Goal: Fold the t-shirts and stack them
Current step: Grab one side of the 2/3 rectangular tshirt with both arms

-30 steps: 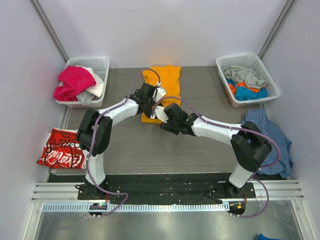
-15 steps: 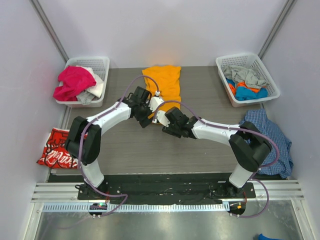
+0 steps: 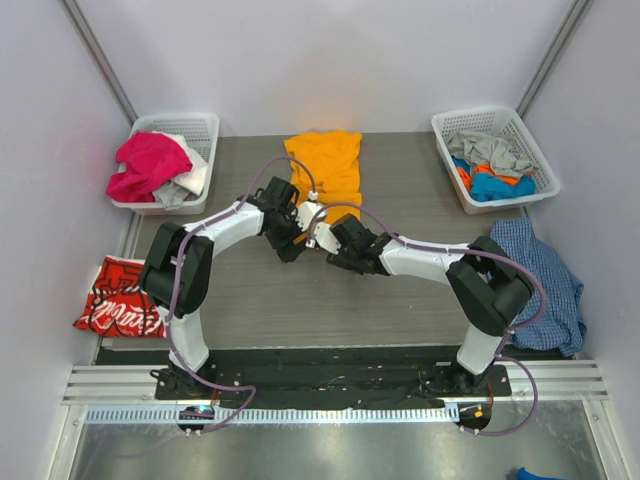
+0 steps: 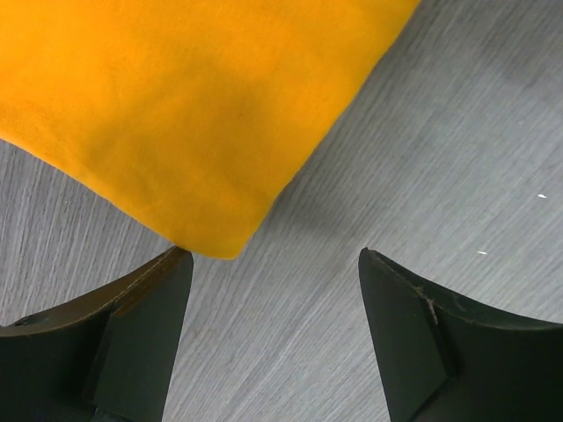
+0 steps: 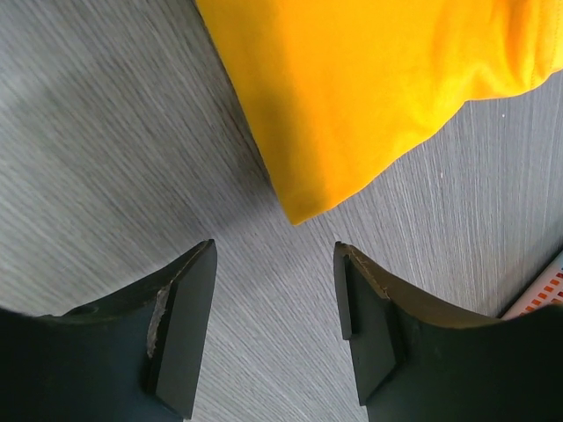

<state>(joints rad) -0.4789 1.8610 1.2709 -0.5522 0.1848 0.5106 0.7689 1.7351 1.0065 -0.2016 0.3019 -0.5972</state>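
Two open grippers are hanging low over the near end of the orange t-shirt (image 3: 325, 170), one at each near corner. That shirt is lying flat at the far middle of the table (image 3: 250, 290) as a long narrow strip, seemingly folded lengthwise. A red t-shirt (image 3: 120, 300) with white lettering is lying well apart at the table's left edge.

Judging by its look, the orange cloth is going to behave as light, limp fabric. It is likely to sag wherever it is not supported, and its layers may slide over one another or over the smooth tabletop. The near corners are looking like the sensible places to take hold. A pinch there should go through every layer, with both sides lifting together so the strip is not skewing.

The left gripper (image 4: 273, 257) is standing wide, with nothing between its jaws but bare table. The shirt's corner is sitting just at the tip of one jaw, off to that side of the gap rather than centred in it. The right gripper (image 5: 274, 247) is also standing apart, somewhat narrower, and is gripping nothing. Its corner of the shirt is pointing into the gap from just ahead of the tips. Neither gripper is holding cloth.
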